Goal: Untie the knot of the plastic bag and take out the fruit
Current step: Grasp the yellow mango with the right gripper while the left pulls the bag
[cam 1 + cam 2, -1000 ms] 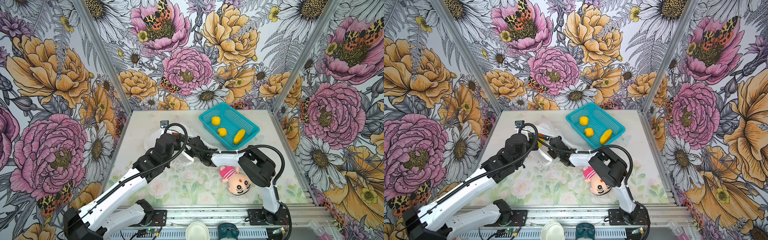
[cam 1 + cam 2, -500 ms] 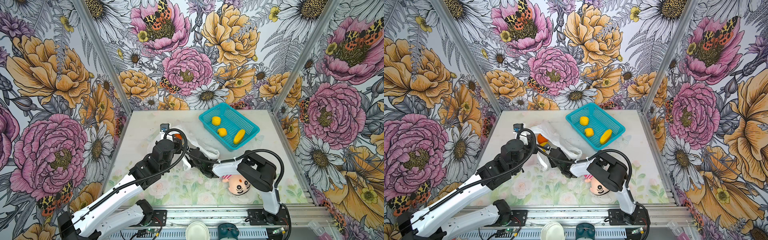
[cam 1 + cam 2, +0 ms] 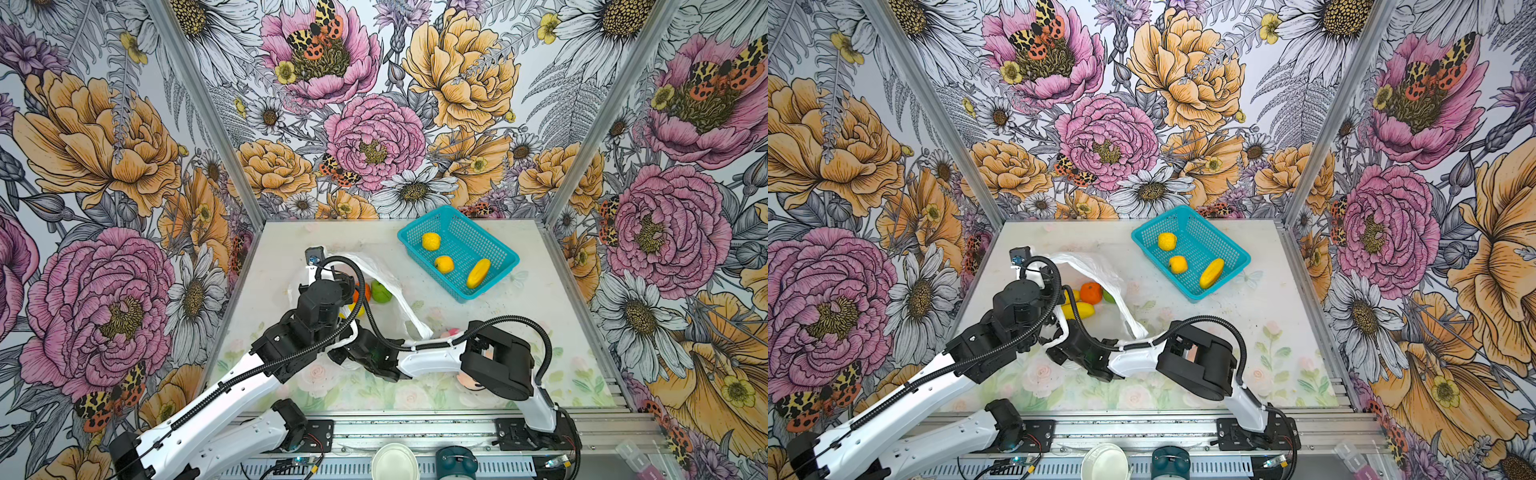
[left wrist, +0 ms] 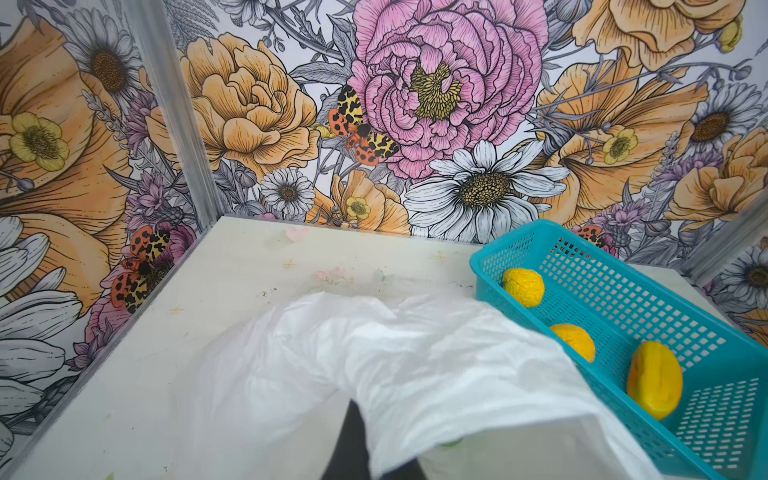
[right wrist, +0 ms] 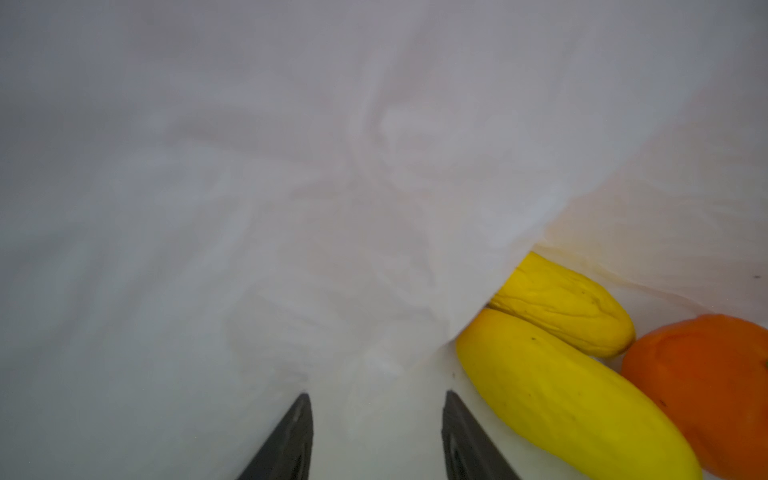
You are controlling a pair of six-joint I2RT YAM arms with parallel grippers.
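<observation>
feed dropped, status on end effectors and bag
Left end effector shut on plastic bag, holding it up. Right end effector open inside, empty, beside yellow fruit. Its fold partly hides second yellow fruit.

Bright, even light falls from above in both top views. The table (image 3: 573, 316) shows only faint, soft shadows under the robot arms (image 3: 432, 357), and there is no glare. Both views are sharp throughout, though the wide lens makes the wall posts (image 3: 203, 108) splay outward.

In the left wrist view the walls (image 4: 436, 83) are crisp. The plastic bag (image 4: 415, 365), close to the lens, is soft and nearly washed out.

The right wrist view is dimmer, hazy and low in contrast. The bag's film is a grey-white blur, and the dark fingertips (image 5: 295, 436) of the right gripper (image 5: 374, 407) are soft-edged. The yellow fruit (image 5: 561, 395) is fairly clear.
</observation>
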